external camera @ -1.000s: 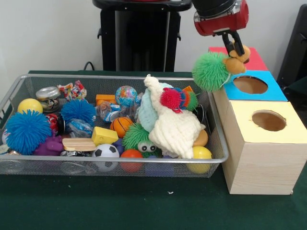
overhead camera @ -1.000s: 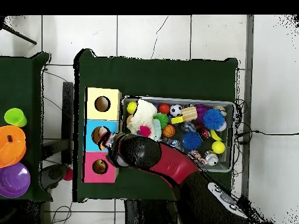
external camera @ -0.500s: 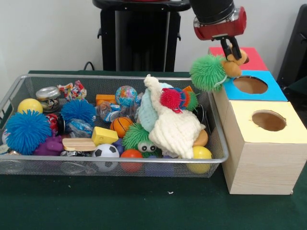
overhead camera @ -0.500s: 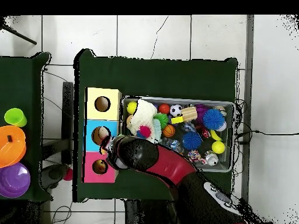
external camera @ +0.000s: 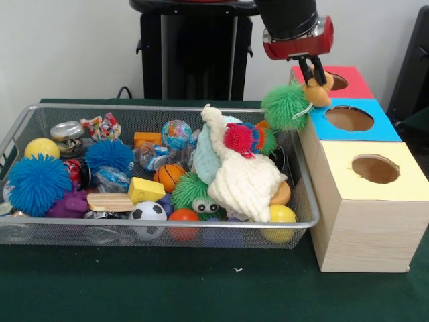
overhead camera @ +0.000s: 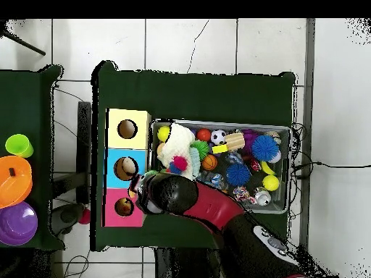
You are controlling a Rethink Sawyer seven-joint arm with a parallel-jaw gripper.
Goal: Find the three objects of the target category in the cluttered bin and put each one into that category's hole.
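Observation:
My gripper (external camera: pixel 313 80) hangs over the gap between the bin's right end and the boxes, level with the seam of the red and blue tops. It is shut on the tan head of a green fuzzy toy (external camera: pixel 285 106), whose shaggy body dangles to the left over the bin's far right corner. Beside it stand the red box hole (external camera: pixel 338 82), the blue box hole (external camera: pixel 350 119) and the yellow box hole (external camera: pixel 375 169). In the overhead view my arm (overhead camera: pixel 174 192) covers the gripper and the toy, next to the blue box (overhead camera: pixel 116 161) and pink box (overhead camera: pixel 112 217).
The wire bin (external camera: pixel 161 235) holds several toys: a white knitted plush (external camera: pixel 244 176), blue fuzzy balls (external camera: pixel 37 183), a soccer ball (external camera: pixel 147 213), a basketball (external camera: pixel 169 176), a yellow block (external camera: pixel 146 190). Coloured bowls (overhead camera: pixel 16 181) sit on a side table.
My gripper has carried the green fuzzy toy leftward and back, from over the blue box's edge toward the red box and the bin's corner.

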